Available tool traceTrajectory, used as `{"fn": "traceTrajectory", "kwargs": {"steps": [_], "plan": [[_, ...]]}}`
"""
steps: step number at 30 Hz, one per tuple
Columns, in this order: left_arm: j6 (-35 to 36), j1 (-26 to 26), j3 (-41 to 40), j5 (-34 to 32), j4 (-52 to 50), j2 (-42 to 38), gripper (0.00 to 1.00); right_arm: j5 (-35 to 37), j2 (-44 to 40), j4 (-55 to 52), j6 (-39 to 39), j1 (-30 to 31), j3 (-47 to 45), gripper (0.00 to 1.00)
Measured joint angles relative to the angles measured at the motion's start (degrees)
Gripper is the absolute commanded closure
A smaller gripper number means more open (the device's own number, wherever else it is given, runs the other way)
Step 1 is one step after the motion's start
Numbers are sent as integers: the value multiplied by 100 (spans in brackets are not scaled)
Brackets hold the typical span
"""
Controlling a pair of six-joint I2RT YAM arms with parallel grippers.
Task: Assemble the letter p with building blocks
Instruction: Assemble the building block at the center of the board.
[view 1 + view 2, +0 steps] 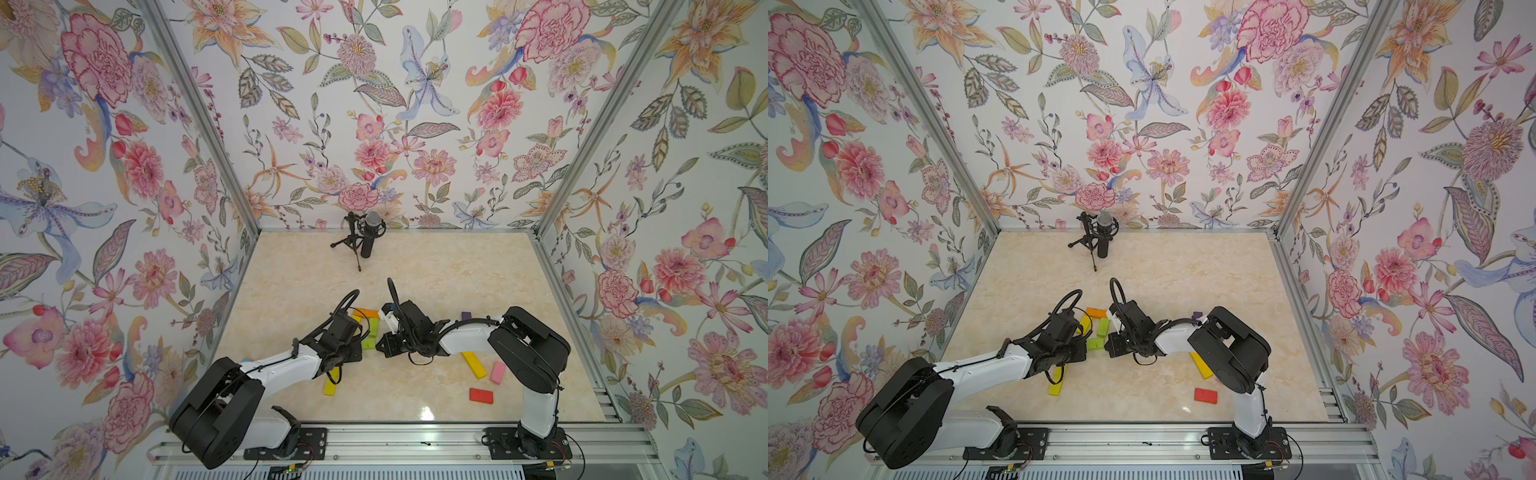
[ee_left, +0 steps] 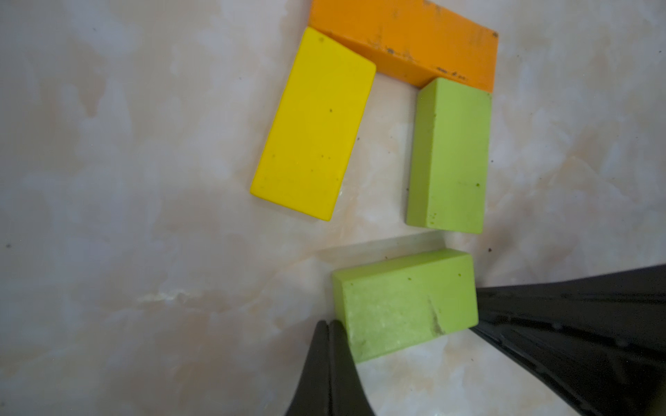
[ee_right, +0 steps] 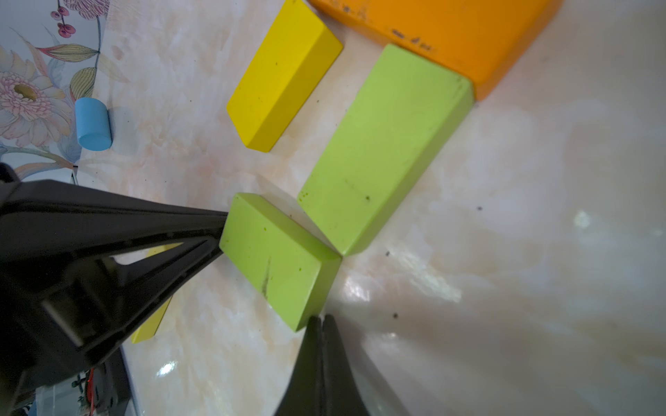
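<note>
Left wrist view: left gripper closed tight, holding nothing, tip touching near lime block | right gripper closed too, empty, at that block's right end | block mid-table, just near of far lime block | likely light, rigid, slick; pinch long sides

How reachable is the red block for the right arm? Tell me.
Probably yes: the red block lies by itself on the table near that arm's base; the shut right gripper must first open.

text: we read none in any view | labels, brands: we find none legible | numbers, signs: none we can make out
</note>
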Motion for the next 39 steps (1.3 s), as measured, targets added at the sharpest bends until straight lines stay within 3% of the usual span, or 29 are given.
{"fn": "traceTrajectory", "kwargs": {"steps": [39], "plan": [[125, 68, 376, -181, 81, 485, 94, -87, 37, 120, 109, -28, -24, 98]]}}
